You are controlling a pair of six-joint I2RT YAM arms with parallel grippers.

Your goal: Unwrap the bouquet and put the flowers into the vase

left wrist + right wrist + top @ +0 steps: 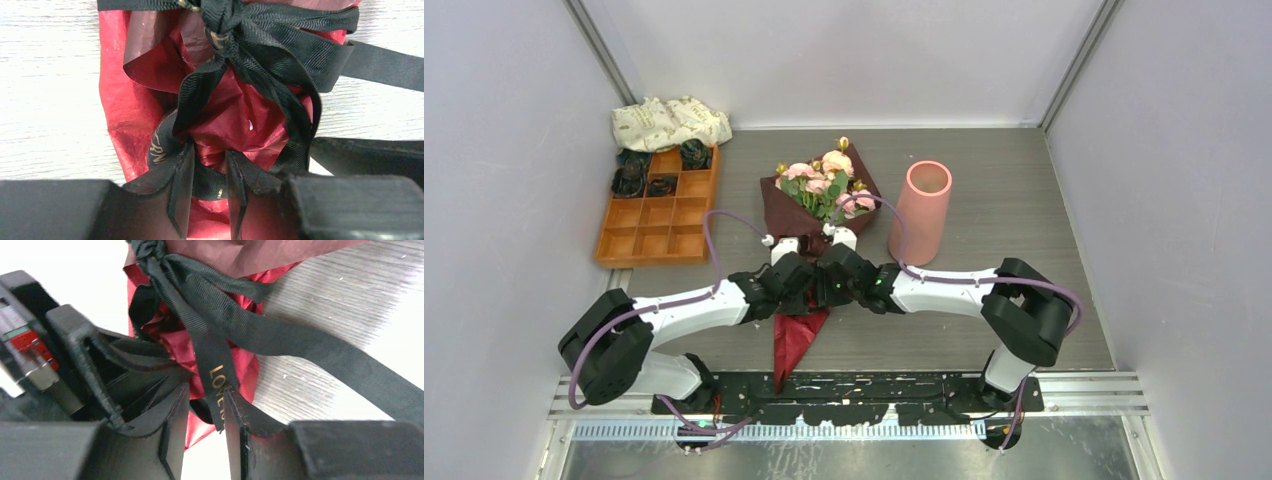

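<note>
Locate the bouquet [819, 205] near the middle of the table [1024, 200]. It lies flat, with the flowers [824, 182] pointing away from the arm bases and the narrow tail of the maroon paper [796, 335] pointing towards them. The black ribbon [280, 47] is tied around the neck of the paper, and its knot [220, 25] is intact.

Both arms meet over the neck of the bouquet, just below the flowers.

Check the left fingers [182, 172] in the left wrist view. They stand close together on either side of a ribbon loop and a bulge of crinkled paper. You cannot tell from the views whether they are clamped on this material.

Check the right fingers [175, 412] in the right wrist view. They are parted. The ribbon tail with gold lettering [217, 385] hangs in the gap, lying against one finger, with clear space on the other side. A second ribbon tail runs flat across the table to the right.

The vase [921, 210] stands upright to the right of the bouquet, near it but not touching, and its mouth is open. An orange compartment tray [656, 228] sits at the far left, with a cream patterned cloth bundle [669, 122] behind it.
</note>
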